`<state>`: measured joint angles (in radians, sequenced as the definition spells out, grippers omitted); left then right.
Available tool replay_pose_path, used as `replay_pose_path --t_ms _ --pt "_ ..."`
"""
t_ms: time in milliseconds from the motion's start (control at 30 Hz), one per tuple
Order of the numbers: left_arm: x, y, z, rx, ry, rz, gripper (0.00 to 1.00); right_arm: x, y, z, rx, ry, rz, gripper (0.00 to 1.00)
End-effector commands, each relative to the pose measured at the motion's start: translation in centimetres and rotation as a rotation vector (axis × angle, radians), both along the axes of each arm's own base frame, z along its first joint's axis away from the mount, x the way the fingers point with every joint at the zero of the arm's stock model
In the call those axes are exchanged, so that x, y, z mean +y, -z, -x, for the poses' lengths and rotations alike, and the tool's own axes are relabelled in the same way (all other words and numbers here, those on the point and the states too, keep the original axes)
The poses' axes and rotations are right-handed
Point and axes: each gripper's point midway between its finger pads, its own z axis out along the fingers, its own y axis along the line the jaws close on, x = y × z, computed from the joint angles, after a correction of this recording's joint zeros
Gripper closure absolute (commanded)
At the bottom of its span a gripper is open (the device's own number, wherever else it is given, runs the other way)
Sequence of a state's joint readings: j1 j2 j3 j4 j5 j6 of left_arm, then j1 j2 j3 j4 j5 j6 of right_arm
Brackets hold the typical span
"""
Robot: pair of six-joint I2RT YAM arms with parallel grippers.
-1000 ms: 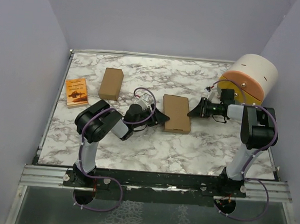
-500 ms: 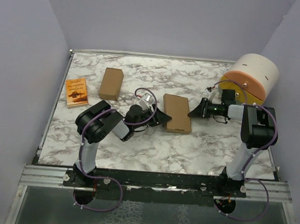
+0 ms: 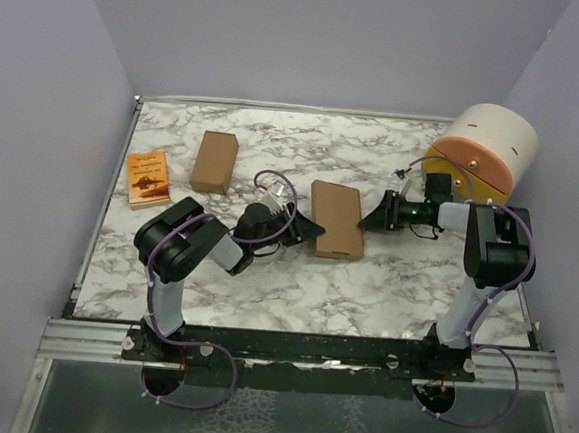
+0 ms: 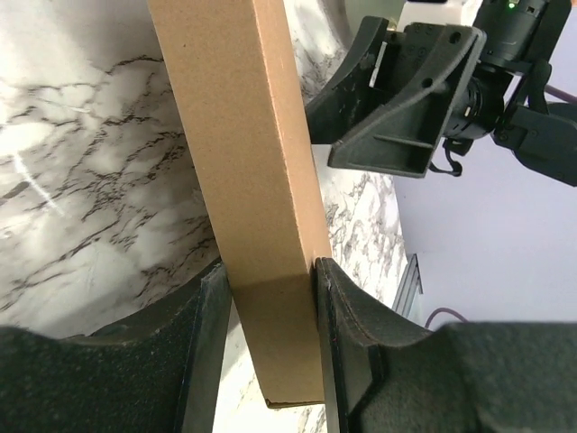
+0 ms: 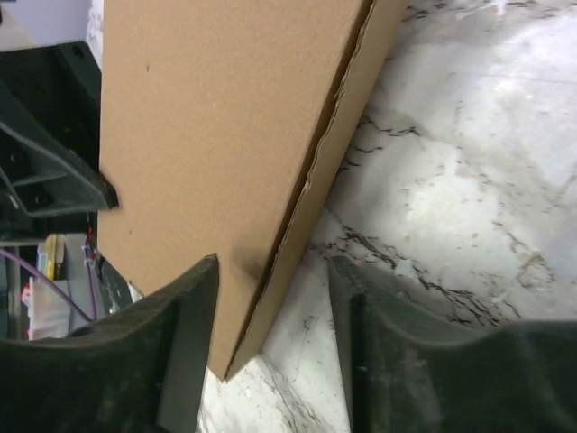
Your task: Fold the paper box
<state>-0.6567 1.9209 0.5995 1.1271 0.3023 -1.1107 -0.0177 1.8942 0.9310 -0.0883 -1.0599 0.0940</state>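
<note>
Brown cardboard, the paper box (image 3: 336, 220) is lying as a shallow box near the middle of the marble table (image 3: 384, 284). At its 8 o'clock corner the left gripper (image 3: 313, 228) is clamping the box's side wall between both fingers. At its 3 o'clock side the right gripper (image 3: 369, 219) is straddling the edge, jaws parted, one finger clear of the cardboard.

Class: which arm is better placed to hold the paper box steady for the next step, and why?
Probably left. The left end effector has both fingers against opposite faces of the paper box, so it can grip it. The right end effector straddles a corner, with table showing beside one finger.
</note>
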Motion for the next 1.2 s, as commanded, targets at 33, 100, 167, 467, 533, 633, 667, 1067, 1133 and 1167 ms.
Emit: replay_pose_path --t_ms 33,100,167,467,533,633,667,1067,1133,1167 --pt "2.9 -1.4 -0.4 -0.066 -0.051 -0.016 0.83 0.9 -3.3 0.7 -0.099 -0.083 -0.054 0.42" --pt "4.0 -1.5 -0.1 -0.066 -0.061 -0.023 0.84 1.0 -4.2 0.7 -0.137 -0.098 -0.057 0.39" --pt "5.2 -1.6 0.2 -0.068 -0.075 -0.044 0.85 1.0 -5.2 0.8 -0.173 -0.112 -0.064 0.38" --pt "12.0 -2.9 0.1 -0.122 -0.109 -0.408 0.90 1.3 -8.7 1.5 -0.326 -0.197 -0.079 0.38" --pt "14.2 -4.3 -0.8 -0.136 -0.136 -0.499 0.90 1.2 -9.2 1.5 -0.349 -0.204 -0.075 0.38" --pt "17.3 -6.6 -2.5 -0.129 -0.169 -0.580 0.90 1.2 -9.7 1.6 -0.365 -0.206 -0.072 0.38" --pt "18.1 -7.3 -2.9 -0.128 -0.169 -0.597 0.90 1.2 -9.8 1.6 -0.367 -0.206 -0.071 0.38" --pt "22.6 -11.4 -9.2 -0.119 -0.153 -0.896 0.94 1.2 -10.2 1.6 -0.378 -0.207 -0.068 0.38" --pt "23.0 -11.7 -10.1 -0.117 -0.157 -0.963 0.95 1.2 -10.1 1.6 -0.377 -0.209 -0.071 0.38" --pt "22.8 -11.8 -10.6 -0.122 -0.152 -0.993 0.95 1.2 -10.2 1.7 -0.378 -0.209 -0.070 0.38"
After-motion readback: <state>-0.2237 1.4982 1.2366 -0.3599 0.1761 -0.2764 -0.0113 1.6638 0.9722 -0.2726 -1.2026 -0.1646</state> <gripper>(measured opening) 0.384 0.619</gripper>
